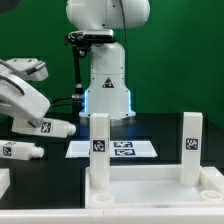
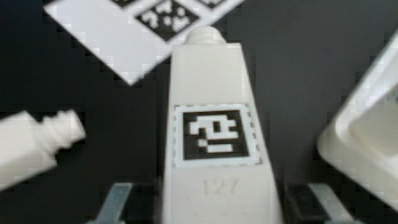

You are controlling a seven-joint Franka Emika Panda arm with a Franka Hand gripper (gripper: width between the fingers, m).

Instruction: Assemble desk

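Observation:
The desk tabletop (image 1: 150, 195) lies at the front of the exterior view with two white legs standing upright in it, one on the left (image 1: 99, 150) and one on the right (image 1: 191, 145). A third leg (image 1: 55, 128) is held up above the black table at the exterior view's left. My gripper (image 1: 42, 124) is over it. In the wrist view this tagged leg (image 2: 214, 110) lies lengthwise between my fingers (image 2: 125, 200). The gripper (image 2: 217, 202) is closed on it. A fourth leg (image 1: 22, 151) lies loose nearby and also shows in the wrist view (image 2: 32, 148).
The marker board (image 1: 112, 148) lies flat behind the tabletop, close to the tip of the leg between my fingers, and shows in the wrist view (image 2: 143, 35). The tabletop rim (image 2: 365, 130) is close beside that leg. The robot base (image 1: 108, 80) stands at the back.

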